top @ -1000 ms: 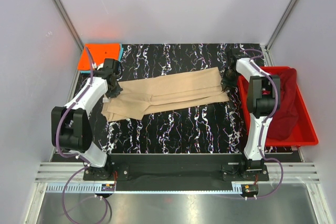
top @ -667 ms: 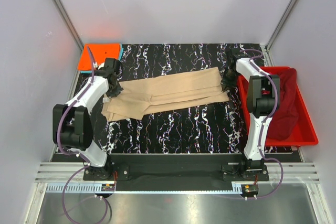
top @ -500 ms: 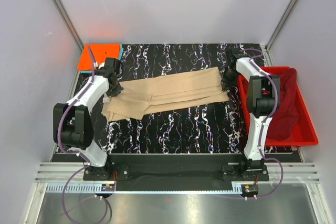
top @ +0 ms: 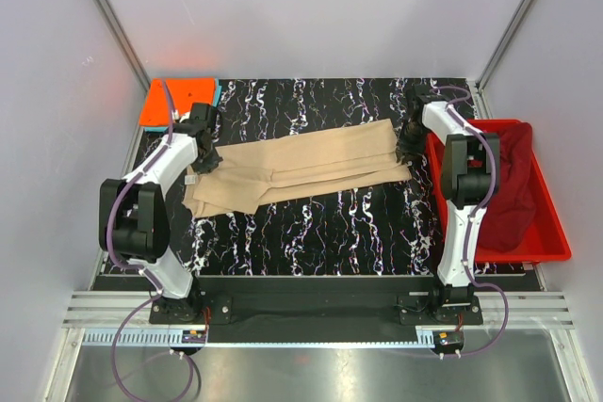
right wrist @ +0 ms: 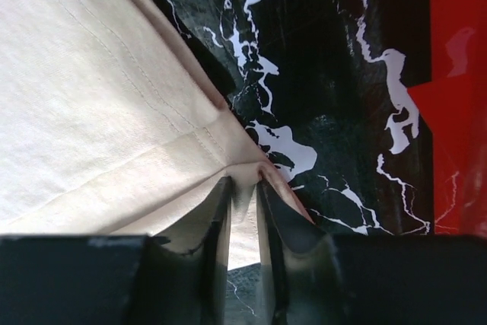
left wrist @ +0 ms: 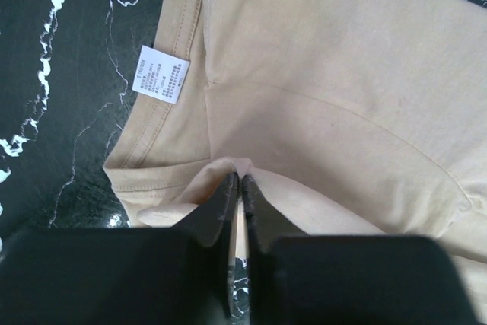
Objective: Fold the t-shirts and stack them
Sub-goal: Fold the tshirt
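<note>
Large tan cotton t-shirt (top: 301, 171), folded into a long band, lying across the middle of the black white-veined table (top: 311, 228). Left gripper (left wrist: 240, 179) at collar end, jaws pressed together on a raised fold. Right gripper (right wrist: 243, 182) at hem corner, jaws slightly apart, cloth between. Folded orange t-shirt (top: 174, 103) at far left corner; maroon t-shirt (top: 513, 195) in red plastic bin (top: 556, 244), right.

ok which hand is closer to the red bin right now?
Right. The right hand is at the right end of the tan t-shirt, just beside the left wall of the red bin. The left hand is at the shirt's opposite end, far from the bin.
</note>
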Available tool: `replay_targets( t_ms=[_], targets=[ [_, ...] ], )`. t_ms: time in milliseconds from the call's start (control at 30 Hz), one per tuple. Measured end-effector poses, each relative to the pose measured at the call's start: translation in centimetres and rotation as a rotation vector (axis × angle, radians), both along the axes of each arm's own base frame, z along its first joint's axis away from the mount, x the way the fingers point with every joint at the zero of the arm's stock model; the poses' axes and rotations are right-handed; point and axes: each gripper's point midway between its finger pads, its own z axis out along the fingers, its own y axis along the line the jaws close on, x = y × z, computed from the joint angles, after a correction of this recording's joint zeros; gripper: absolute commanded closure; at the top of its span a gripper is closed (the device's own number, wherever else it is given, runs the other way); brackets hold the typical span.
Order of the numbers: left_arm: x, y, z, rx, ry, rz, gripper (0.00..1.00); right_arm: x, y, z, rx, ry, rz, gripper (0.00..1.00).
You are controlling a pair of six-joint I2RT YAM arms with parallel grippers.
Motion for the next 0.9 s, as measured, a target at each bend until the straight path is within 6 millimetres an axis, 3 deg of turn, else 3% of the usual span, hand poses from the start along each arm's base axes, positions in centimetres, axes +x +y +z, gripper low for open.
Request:
replay_targets(
  t_ms=[67, 167, 300, 433, 500, 567, 667, 767, 833, 900],
  targets=[
    [0.1, 0.2, 0.0, 0.011, 0.000, -0.007, 0.61, 0.3, -0.1, 0.4, -0.007, 0.000, 0.004, 0.70],
    [0.2, 0.5, 0.3, 0.032, -0.004, -0.023, 0.45, 1.5, -0.2, 1.6, -0.009, -0.038, 0.010, 0.62],
    [0.0, 0.9, 2.2, 0.058, -0.043, -0.046, 0.41, 2.4, -0.1, 3.2, -0.011, -0.079, 0.029, 0.52],
    [-0.5, 0.3, 6.6, 0.044, -0.164, -0.083, 0.46, 1.7, 1.1, 5.6, 0.016, -0.120, 0.057, 0.51],
    [-1.1, -0.8, 8.2, 0.006, -0.230, -0.120, 0.49, 1.0, 3.0, 7.1, 0.048, -0.148, 0.092, 0.51],
    [-2.1, -2.8, 8.4, -0.072, -0.269, -0.189, 0.55, 0.4, 7.0, 8.4, 0.104, -0.199, 0.152, 0.52],
    [-3.8, -6.7, 6.2, -0.203, -0.244, -0.315, 0.56, -1.6, 15.7, 8.8, 0.238, -0.248, 0.272, 0.58],
    [-5.3, -11.3, 3.3, -0.290, -0.160, -0.450, 0.63, -5.1, 23.1, 7.5, 0.347, -0.221, 0.380, 0.75],
    [-5.9, -14.5, 2.3, -0.323, -0.132, -0.537, 0.65, -6.9, 25.4, 6.7, 0.385, -0.189, 0.409, 0.88],
    [-6.4, -17.1, 1.5, -0.341, -0.107, -0.610, 0.69, -7.3, 25.9, 6.0, 0.397, -0.171, 0.399, 0.98]
  ],
)
